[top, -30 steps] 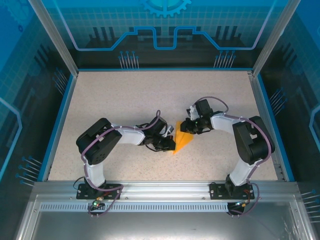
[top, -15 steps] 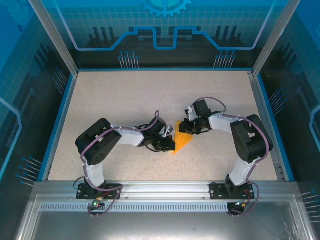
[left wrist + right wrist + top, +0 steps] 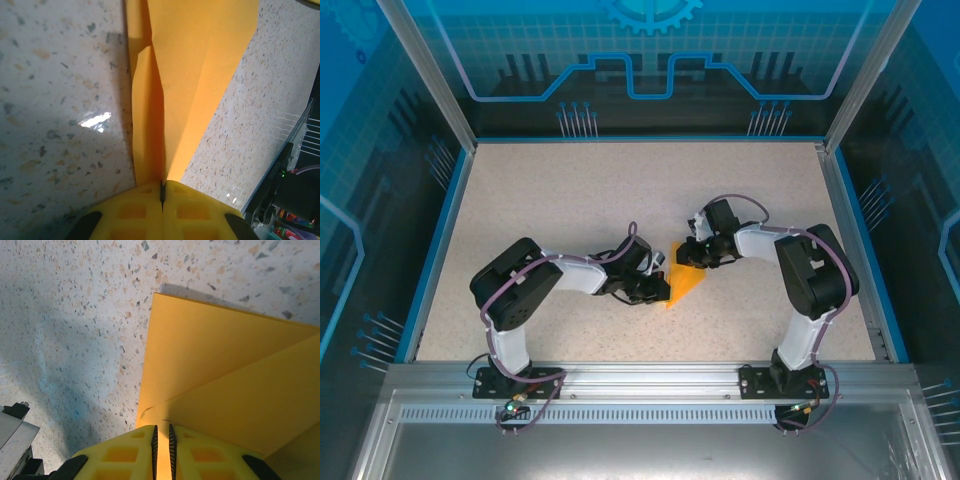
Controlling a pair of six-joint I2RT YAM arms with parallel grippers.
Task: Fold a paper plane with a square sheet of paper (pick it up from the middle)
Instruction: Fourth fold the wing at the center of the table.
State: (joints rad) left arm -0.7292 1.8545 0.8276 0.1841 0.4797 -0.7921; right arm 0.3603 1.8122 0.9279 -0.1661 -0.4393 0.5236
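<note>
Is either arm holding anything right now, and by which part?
Only the left gripper holds the folded orange paper. It pinches its creased, narrowing end; the right gripper is part open over a folded edge on the other side.

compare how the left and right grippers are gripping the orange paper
The left gripper pinches the orange paper where it tapers to a narrow creased end; the right gripper is part open over its broad folded part. The left jaws are pressed to a hairline; the right jaws leave a thin slot with paper seen through it. Only the left is shut on that paper.
</note>
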